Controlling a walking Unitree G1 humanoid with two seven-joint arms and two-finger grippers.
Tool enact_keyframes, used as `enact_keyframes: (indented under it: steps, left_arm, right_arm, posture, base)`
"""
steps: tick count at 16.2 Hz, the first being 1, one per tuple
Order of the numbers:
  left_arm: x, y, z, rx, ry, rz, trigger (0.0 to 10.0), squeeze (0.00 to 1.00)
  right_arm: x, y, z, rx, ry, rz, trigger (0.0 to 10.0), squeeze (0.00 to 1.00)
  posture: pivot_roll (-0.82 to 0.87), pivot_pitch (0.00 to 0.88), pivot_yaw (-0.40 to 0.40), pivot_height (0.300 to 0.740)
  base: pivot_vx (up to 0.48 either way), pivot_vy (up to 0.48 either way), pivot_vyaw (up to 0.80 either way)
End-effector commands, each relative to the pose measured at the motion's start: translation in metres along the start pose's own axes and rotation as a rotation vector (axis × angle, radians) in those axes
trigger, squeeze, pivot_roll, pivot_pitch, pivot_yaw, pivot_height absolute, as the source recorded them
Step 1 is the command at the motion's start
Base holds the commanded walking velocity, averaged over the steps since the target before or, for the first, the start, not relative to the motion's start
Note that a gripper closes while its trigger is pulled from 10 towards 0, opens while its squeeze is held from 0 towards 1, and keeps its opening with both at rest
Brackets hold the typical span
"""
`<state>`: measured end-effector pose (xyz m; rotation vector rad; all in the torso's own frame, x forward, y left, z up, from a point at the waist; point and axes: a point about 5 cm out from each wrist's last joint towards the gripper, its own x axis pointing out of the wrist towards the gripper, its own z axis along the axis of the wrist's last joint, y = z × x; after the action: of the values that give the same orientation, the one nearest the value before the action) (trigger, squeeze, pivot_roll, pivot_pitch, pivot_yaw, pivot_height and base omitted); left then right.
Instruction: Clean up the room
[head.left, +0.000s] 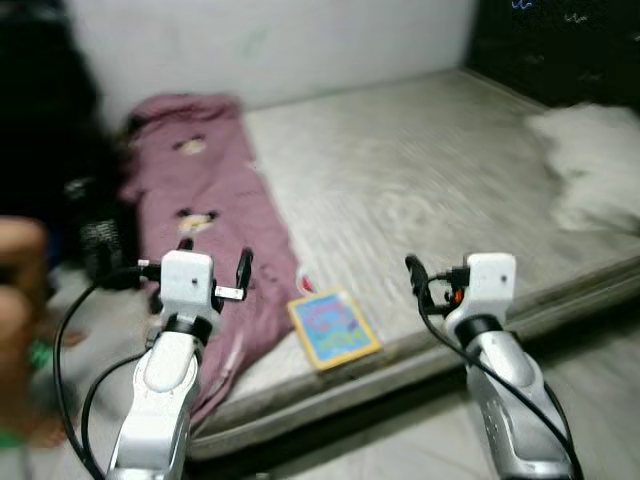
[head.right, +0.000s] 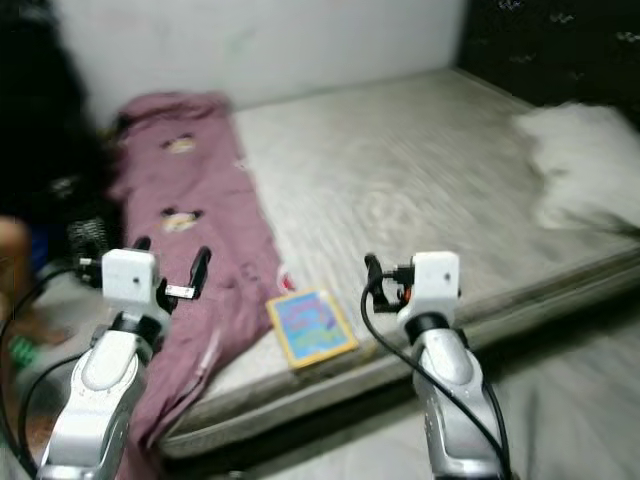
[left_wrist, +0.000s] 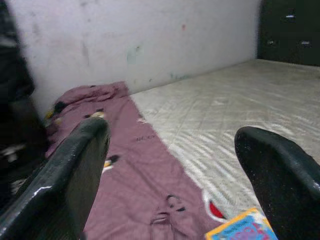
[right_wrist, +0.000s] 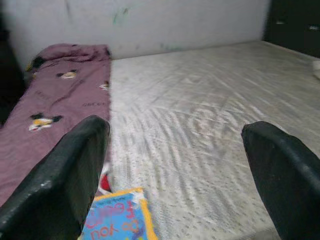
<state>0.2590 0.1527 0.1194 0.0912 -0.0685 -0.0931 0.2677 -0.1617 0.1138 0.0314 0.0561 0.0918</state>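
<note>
A bare grey mattress rests raised above the floor and takes up most of the head views, running from the lower left to the upper right of the frame against a pale wall. Along its left edge stretches a long mauve blanket printed with small cartoon figures, its lower end spilling over the mattress edge toward the floor. A book with a yellow border and a blue and pink cover lies flat near the front edge of the mattress, just beside the blanket's right side, in the lower middle of the frame. A small red and white patch shows between the book and the blanket — too blurred to name. At the right edge of the frame a white fluffy heap rests on the mattress, well apart from the book.

The left gripper hangs in the lower left of the frame above the blanket, its two black fingers spread wide with nothing between them. The right gripper is raised in the lower right, over the front part of the mattress and to the right of the book — its fingers are likewise parted and empty. At the far left edge part of a person shows, blurred.
</note>
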Motion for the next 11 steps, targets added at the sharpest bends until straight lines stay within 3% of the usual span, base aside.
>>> enact_keyframes:
  steps: [1,7,11]
  left_arm:
    - [0.001,0.008,-0.003,0.015,0.008,0.032,10.0,0.00]
    - [-0.004,0.007,-0.006,-0.007,0.019,0.055,10.0,0.00]
    - [0.000,0.009,-0.004,-0.013,0.012,0.056,10.0,0.00]
  right_arm:
    - [0.007,0.013,0.004,0.020,-0.025,0.033,10.0,0.00]
    - [0.014,0.020,-0.002,0.053,-0.024,0.028,10.0,0.00]
    - [0.008,0.014,0.001,0.111,-0.077,-0.063,10.0,0.00]
  posture:
    - [-0.02,0.000,0.019,0.740]
    - [0.01,0.000,0.005,0.740]
    - [0.00,0.000,0.035,0.740]
  base:
    - [0.000,0.000,0.80]
    - [0.000,0.000,0.80]
    - [0.000,0.000,0.13]
